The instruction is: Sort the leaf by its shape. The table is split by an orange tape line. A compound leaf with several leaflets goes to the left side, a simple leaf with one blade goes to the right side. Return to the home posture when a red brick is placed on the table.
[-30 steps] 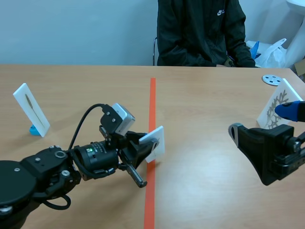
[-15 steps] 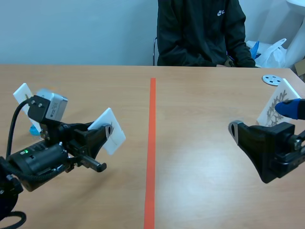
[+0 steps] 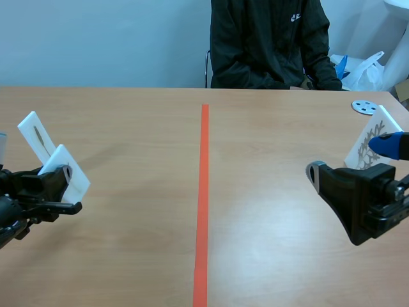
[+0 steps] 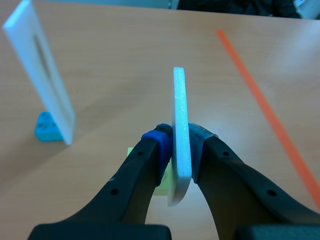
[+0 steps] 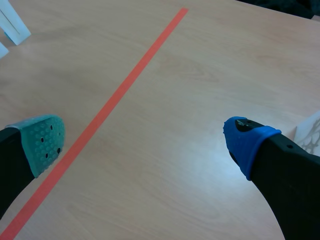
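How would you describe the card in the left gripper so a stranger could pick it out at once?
Find the orange line down the table and look far to its left, where two white cards are. The card meant is pinched between the left gripper's fingers; the other card stands free on a blue block.

Person in blk jacket (image 3: 268, 45), white bag (image 3: 367, 70), grey disc (image 3: 364, 107)

Smooth wood-grain table (image 3: 268, 166); matt white card (image 4: 180, 115), perhaps foam board.
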Controlling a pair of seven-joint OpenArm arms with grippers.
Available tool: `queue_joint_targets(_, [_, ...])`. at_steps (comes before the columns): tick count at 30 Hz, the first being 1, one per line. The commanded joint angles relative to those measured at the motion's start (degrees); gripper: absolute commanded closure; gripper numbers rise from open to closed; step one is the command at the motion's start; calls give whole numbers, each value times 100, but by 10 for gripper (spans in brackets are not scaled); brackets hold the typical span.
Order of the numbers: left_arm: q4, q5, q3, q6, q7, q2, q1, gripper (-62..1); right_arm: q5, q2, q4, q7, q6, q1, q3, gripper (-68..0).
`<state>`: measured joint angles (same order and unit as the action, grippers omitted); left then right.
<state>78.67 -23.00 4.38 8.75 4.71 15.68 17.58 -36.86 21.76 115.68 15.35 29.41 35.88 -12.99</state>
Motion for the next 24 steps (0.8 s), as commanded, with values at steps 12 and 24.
queue_joint_targets(12, [-1355, -28, 240, -96, 540, -236, -868, -40, -46, 90, 15, -52, 0, -79, -33, -679])
queue_joint_targets(24, [-2728, 157, 243, -352, 1108, -328, -1860, -40, -46, 76, 15, -22, 0, -76, -33, -679])
